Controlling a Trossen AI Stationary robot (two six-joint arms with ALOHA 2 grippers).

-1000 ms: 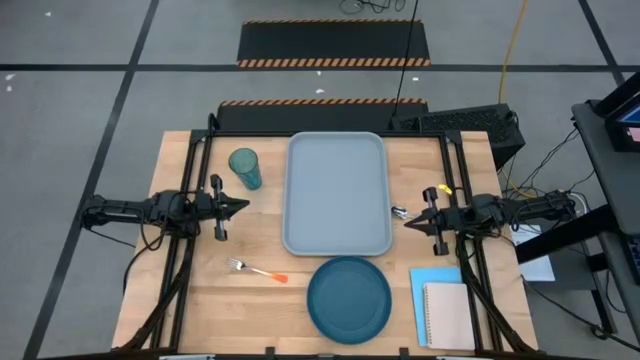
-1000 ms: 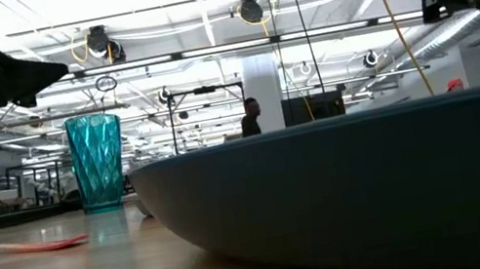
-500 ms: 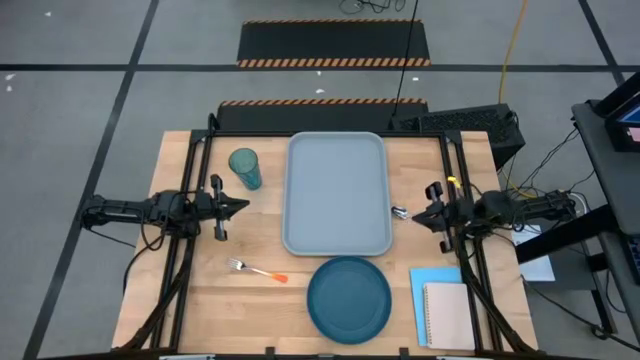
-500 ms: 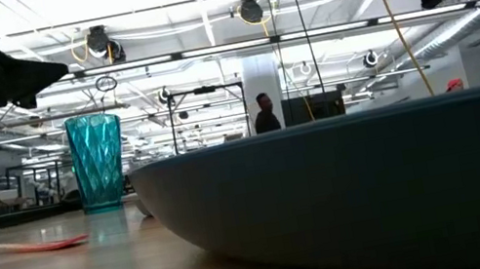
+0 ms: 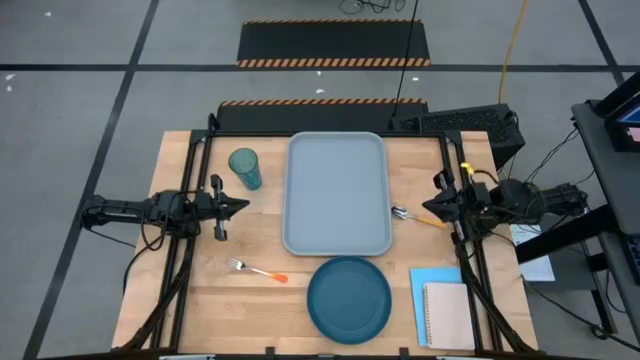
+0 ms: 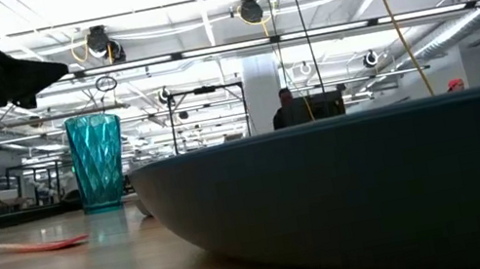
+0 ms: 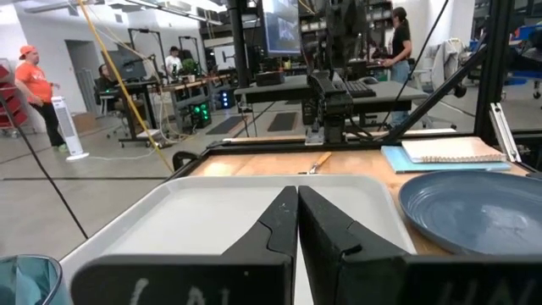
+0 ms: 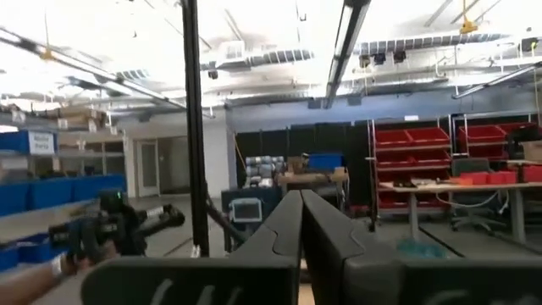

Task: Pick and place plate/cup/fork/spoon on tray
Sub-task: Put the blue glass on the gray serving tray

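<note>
The grey-blue tray lies mid-table. The teal cup stands upright to its left. The fork lies flat at the near left. The dark blue plate rests on the table just in front of the tray. The spoon lies flat right of the tray, with its bowl toward the tray. My left gripper is shut and empty, above the table left of the tray; it also shows in its wrist view. My right gripper is shut and empty, raised by the table's right edge just beyond the spoon's handle.
A light blue paper sheet and a beige notebook lie at the near right corner. Black frame rails run along both table sides. People stand in the room beyond.
My right gripper has drawn back toward the table's right edge and risen, tipping upward. This has uncovered the spoon's orange handle; the spoon lies where it was. My left gripper has kept still.
</note>
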